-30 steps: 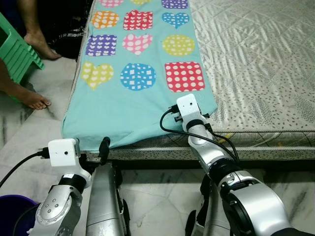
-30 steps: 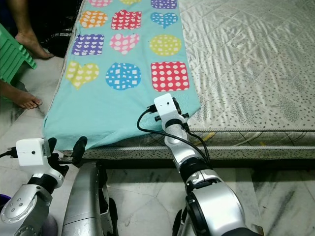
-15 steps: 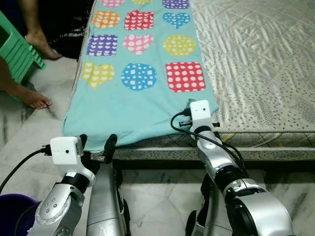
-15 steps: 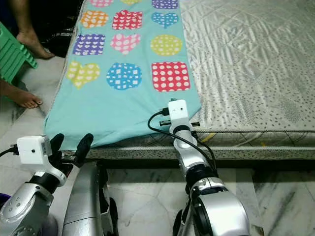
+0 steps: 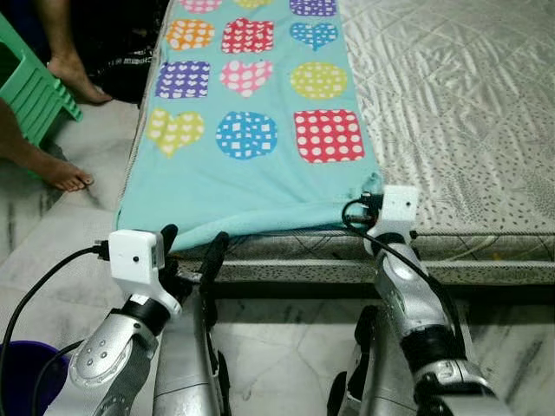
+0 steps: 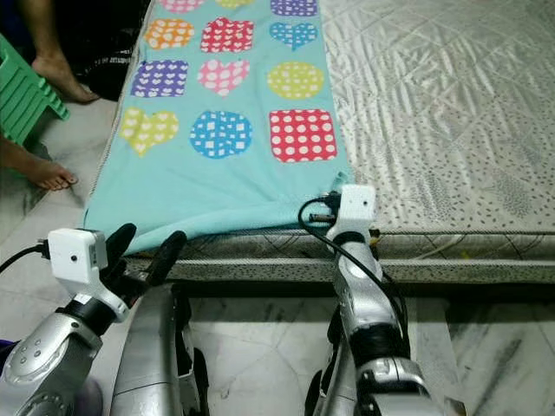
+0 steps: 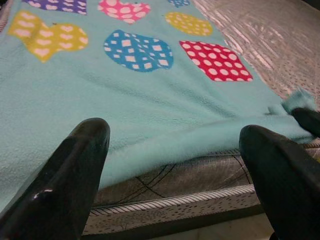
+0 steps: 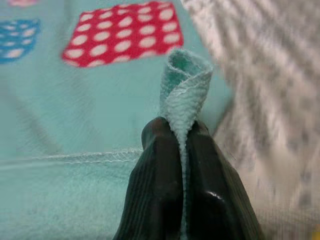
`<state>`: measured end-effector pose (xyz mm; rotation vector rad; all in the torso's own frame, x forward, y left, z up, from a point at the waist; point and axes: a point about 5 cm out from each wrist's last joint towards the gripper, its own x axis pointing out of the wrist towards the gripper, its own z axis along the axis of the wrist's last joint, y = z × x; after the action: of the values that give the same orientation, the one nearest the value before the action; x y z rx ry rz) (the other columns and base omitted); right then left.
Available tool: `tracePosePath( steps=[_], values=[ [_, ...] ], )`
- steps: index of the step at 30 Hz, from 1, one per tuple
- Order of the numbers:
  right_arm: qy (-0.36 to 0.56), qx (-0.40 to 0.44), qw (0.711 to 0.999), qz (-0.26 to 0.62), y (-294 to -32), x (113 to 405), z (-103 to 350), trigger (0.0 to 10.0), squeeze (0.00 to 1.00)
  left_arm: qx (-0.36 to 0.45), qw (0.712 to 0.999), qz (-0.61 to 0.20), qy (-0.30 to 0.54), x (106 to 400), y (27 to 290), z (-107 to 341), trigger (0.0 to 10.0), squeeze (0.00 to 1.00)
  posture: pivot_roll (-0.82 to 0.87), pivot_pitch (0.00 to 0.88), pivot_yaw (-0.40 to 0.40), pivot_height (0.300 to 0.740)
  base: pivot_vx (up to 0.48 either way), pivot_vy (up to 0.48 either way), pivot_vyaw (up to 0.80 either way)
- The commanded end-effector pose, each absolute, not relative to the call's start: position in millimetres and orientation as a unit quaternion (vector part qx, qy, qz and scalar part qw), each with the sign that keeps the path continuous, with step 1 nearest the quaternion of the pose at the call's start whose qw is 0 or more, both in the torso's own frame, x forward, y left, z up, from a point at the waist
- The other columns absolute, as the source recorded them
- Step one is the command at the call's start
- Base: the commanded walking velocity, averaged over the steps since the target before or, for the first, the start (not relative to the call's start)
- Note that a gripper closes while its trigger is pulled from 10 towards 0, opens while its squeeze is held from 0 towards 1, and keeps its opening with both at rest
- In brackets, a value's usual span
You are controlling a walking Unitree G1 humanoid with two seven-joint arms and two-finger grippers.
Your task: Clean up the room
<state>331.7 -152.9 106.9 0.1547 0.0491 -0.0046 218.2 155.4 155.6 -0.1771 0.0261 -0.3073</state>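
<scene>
Blanket [image 5: 251, 186] corner in right hand [image 8: 181, 142]

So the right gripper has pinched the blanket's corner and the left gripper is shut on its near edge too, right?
Not quite. The left gripper is open, its fingers spread before the blanket, as the left wrist view shows. The right gripper does pinch the corner.

Bed [image 5: 468, 104] with grey quilted mattress; turquoise blanket [image 5: 251, 173] with coloured hearts and circles spread along its left side.

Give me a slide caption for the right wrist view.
Right pincer shut on a pinched-up corner of the teal blanket, beside its red dotted patch.
</scene>
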Motion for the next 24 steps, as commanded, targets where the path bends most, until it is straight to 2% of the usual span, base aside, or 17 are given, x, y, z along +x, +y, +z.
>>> tracePosePath(
  steps=[1,5,11,12,13,14,18,19,24],
  values=[
    [0.034,0.105,0.994,0.003,-154.4,326.0,107.8,0.0,0.0,-0.087,0.983,-0.16,0.021,215.1,155.8,154.0,10.0,0.0,0.12,0.237,-0.008,0.516,0.0,0.0,0.0],
    [0.065,0.125,0.989,0.043,-148.2,306.1,101.1,0.0,0.0,-0.091,0.981,-0.169,0.026,215.4,154.3,152.8,10.0,0.0,0.12,0.229,0.0,0.516,0.0,0.0,0.0],
    [0.098,0.133,0.985,0.04,-150.3,288.4,94.1,0.0,0.0,-0.089,0.981,-0.169,0.029,216.5,156.7,152.3,10.0,0.0,0.11,0.227,0.006,0.516,0.0,0.0,0.0],
    [0.108,0.13,0.985,0.04,-151.2,284.6,94.1,8.4,0.0,-0.088,0.981,-0.168,0.029,216.7,157.3,152.2,10.0,0.0,0.11,0.226,0.007,0.516,0.0,0.0,0.0],
    [0.114,0.129,0.984,0.04,-151.6,282.2,94.3,8.4,0.0,-0.088,0.982,-0.167,0.03,216.9,157.7,152.2,10.0,0.0,0.11,0.226,0.007,0.516,0.0,0.0,0.0],
    [0.119,0.124,0.984,0.038,-152.6,280.3,94.9,10.0,0.0,-0.088,0.982,-0.167,0.03,217.1,157.9,152.0,10.0,0.0,0.11,0.227,0.01,0.516,0.0,0.0,0.0],
    [0.131,0.077,0.988,0.007,-161.2,281.2,96.2,10.0,0.0,-0.089,0.981,-0.168,0.033,217.3,156.0,150.5,10.0,0.0,0.1,0.222,0.014,0.516,0.0,0.0,0.0],
    [0.124,0.077,0.989,0.002,-162.4,283.1,98.9,10.0,1.0,-0.089,0.981,-0.167,0.033,217.7,155.8,150.3,10.0,0.0,0.1,0.219,0.014,0.516,0.0,0.0,0.0],
    [0.09,0.069,0.993,-0.031,-169.1,293.7,114.3,10.0,1.0,-0.089,0.983,-0.156,0.032,220.4,157.5,149.7,10.0,0.0,0.1,0.212,0.014,0.516,0.0,0.0,0.0]
  ],
)
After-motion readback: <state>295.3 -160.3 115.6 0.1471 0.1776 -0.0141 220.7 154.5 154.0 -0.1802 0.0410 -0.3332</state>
